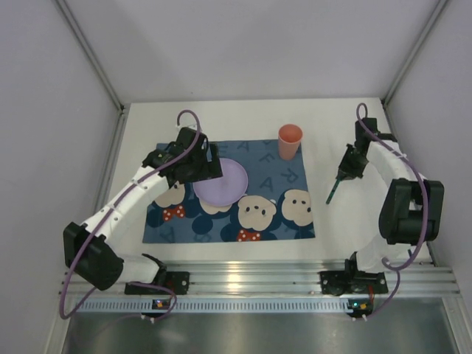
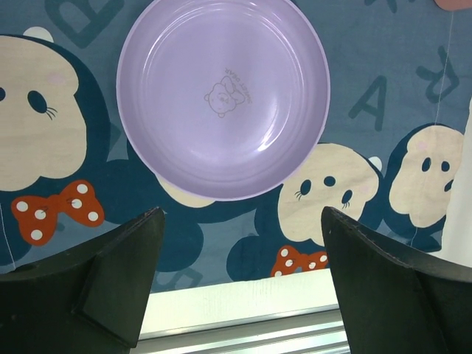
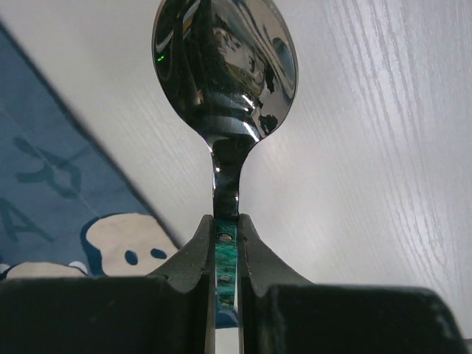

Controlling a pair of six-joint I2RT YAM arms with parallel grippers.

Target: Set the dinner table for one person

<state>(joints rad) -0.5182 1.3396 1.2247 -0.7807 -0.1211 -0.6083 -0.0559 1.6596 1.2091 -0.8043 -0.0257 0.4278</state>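
1. While the right end effector (image 3: 225, 221) had its fingers pinched shut on the green handle of the spoon (image 3: 225, 74), it only had a thin bit of handle (the bowl stuck way out front). My guess was the spoon could pivot or slip if it touched down bowl-first.
2. That spoon was held over the bare white worktop (image 1: 346, 125), just off the right edge of the mat (image 1: 206, 228). The worktop was the big white slab under everything, with the mat lying in the middle of it. Let go too high, the spoon would probably bounce, land crooked or end up half on the mat.
3. Over on the other side, the left end effector (image 2: 243, 236) was spread wide with nothing in it, hovering above the purple plate (image 2: 221, 96), which lay flat on the mat. If it dipped, a finger could've shoved the plate.
4. Finally, the cup (image 1: 290, 140) stood upright at the mat's far edge, between the arms. A wide swing could've tipped it.
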